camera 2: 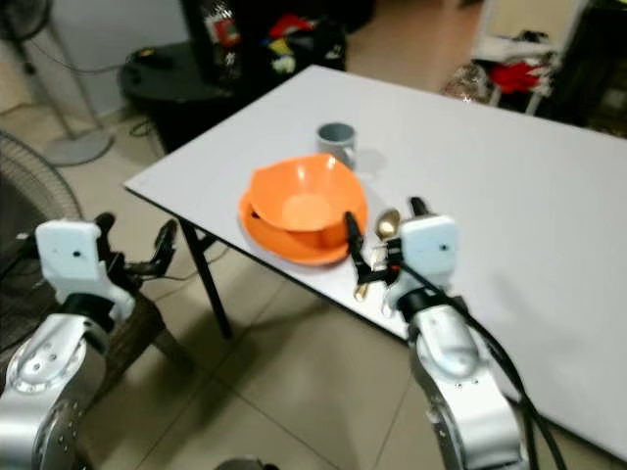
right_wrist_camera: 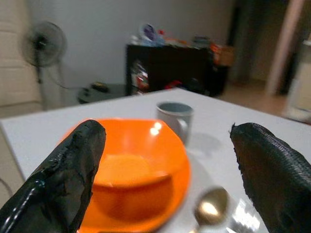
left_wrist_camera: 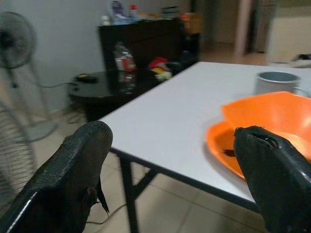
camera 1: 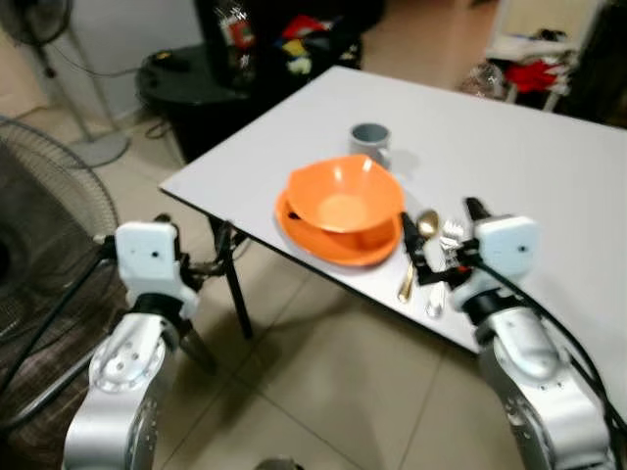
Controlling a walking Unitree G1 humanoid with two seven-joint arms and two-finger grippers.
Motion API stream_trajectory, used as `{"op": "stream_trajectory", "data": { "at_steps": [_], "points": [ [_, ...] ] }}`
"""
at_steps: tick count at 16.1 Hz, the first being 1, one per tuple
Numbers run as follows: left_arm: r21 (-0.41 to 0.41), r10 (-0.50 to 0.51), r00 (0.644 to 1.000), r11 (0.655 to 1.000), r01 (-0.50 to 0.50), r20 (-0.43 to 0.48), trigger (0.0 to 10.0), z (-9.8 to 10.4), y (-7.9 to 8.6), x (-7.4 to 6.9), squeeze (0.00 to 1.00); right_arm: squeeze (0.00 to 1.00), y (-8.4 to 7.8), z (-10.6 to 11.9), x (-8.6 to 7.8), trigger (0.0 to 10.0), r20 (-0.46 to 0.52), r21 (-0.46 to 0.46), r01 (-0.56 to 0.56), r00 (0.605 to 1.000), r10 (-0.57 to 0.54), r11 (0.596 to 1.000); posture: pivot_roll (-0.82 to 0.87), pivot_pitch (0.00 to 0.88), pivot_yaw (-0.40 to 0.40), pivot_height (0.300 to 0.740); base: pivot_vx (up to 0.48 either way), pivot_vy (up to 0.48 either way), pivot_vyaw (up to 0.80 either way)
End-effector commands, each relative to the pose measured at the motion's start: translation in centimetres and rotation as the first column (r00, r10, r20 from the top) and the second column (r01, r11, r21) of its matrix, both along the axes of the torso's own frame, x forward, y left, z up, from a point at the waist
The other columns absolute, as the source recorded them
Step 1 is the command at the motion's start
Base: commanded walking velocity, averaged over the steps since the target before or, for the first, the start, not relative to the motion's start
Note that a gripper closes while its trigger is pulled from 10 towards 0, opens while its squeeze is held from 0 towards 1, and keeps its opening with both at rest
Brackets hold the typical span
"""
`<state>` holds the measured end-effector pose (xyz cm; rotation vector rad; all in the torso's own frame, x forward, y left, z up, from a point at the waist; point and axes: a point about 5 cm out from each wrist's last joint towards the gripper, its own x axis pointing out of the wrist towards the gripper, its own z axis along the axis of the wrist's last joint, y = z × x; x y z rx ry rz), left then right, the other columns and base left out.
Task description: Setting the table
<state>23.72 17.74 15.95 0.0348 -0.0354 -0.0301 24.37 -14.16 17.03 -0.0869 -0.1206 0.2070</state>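
While the setting sits near the front edge of the white tabletop (camera 1: 509,127), mid-frame in the head views, both arms are raised.

Lower left of frame: left hand (camera 1: 201,257), fingers spread wide, holding nothing, off the tabletop's corner over the floor.

Centre: orange bowl (camera 1: 345,194) resting in orange plate (camera 1: 333,245). Both look like plastic, so probably light, stiff and a bit slick. Best taken by the rim; a pinch on the bowl's thin wall should hold, though the bowl may lift free of the plate.

Just behind them, grey mug (camera 1: 370,143), upright. Likely ceramic, heavier and breakable; take it across the wall or by the handle.

Right of the plate: gold spoon (camera 1: 423,235) and a silver fork (camera 1: 446,257) lying side by side. Thin, hard, flat on the surface, so awkward to pick up; go for the handles.

Centre right: right hand (camera 1: 441,240), fingers wide apart, empty, hovering over the cutlery.
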Motion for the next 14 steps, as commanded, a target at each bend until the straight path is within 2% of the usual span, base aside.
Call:
{"op": "stream_trajectory", "data": {
  "at_steps": [1, 3, 4, 5, 6, 8, 9, 11, 12, 14],
  "points": [
    [0.005, 0.011, 1.000, 1.000, -0.011, 0.012, 10.0, 0.2, 0.1, 0.1, 1.00, 1.00, -0.2, 0.2, 0.1, 10.0, 0.012, -0.007, 0.008, 1.000, -0.007, 1.000, 0.11, 0.000, 0.077, 0.740, 0.000, 0.000, 0.80],
    [0.028, 0.030, 1.000, 0.999, -0.030, 0.001, 10.0, 0.0, 0.4, 0.1, 1.00, 1.00, -0.7, -0.2, 0.5, 10.0, 0.004, -0.012, 0.021, 1.000, -0.021, 1.000, 0.12, 0.000, 0.065, 0.740, 0.000, 0.000, 0.80],
    [0.078, 0.069, 0.998, 0.995, -0.068, -0.002, 10.0, 0.0, 0.9, 0.1, 1.00, 1.00, -0.9, 0.0, 0.9, 10.0, 0.016, -0.018, 0.026, 1.000, -0.025, 1.000, 0.13, 0.000, 0.057, 0.740, 0.000, 0.000, 0.80],
    [0.086, 0.008, 1.000, 0.996, -0.008, -0.007, 10.0, 0.1, 0.9, -0.2, 1.00, 1.00, -0.7, 0.3, 1.1, 10.0, 0.018, -0.044, 0.007, 1.000, -0.006, 0.999, 0.12, 0.000, 0.067, 0.740, 0.000, 0.000, 0.80],
    [0.088, 0.004, 0.999, 0.996, -0.002, -0.031, 10.0, -0.2, 0.8, -0.2, 1.00, 1.00, -0.8, 0.2, 1.0, 10.0, 0.011, -0.057, 0.003, 1.000, -0.002, 0.998, 0.12, 0.000, 0.068, 0.740, 0.000, 0.000, 0.80],
    [0.110, -0.039, 0.998, 0.993, 0.044, -0.046, 10.0, -0.2, 0.0, -0.3, 1.00, 1.00, -1.3, -0.6, 0.7, 10.0, -0.038, -0.035, 0.024, 0.999, -0.025, 0.999, 0.13, 0.000, 0.061, 0.740, 0.000, 0.000, 0.80],
    [0.115, -0.042, 0.999, 0.992, 0.046, -0.032, 10.0, 0.1, 0.0, -0.3, 1.00, 1.00, -0.9, -0.8, 0.7, 10.0, -0.055, 0.004, 0.006, 0.998, -0.006, 1.000, 0.13, 0.000, 0.061, 0.740, 0.000, 0.000, 0.80],
    [0.105, -0.042, 0.998, 0.993, 0.045, -0.035, 10.0, -0.1, 0.1, -0.1, 0.95, 1.00, -0.3, -0.6, 0.8, 10.0, -0.052, 0.028, -0.011, 0.999, 0.013, 1.000, 0.12, 0.000, 0.075, 0.740, 0.000, 0.000, 0.80],
    [0.090, -0.050, 0.998, 0.994, 0.054, -0.039, 10.0, -0.1, -0.1, 0.0, 0.93, 1.00, -0.4, -0.7, 0.7, 10.0, -0.054, 0.035, -0.003, 0.999, 0.005, 0.999, 0.12, 0.000, 0.079, 0.740, 0.000, 0.000, 0.80],
    [0.037, -0.084, 0.995, 0.996, 0.086, -0.060, 10.0, 0.1, -1.0, 0.3, 0.84, 1.00, -1.2, -1.0, 0.7, 10.0, -0.070, 0.053, 0.062, 0.996, -0.058, 0.997, 0.11, 0.000, 0.083, 0.740, 0.000, 0.000, 0.80]
  ]
}}
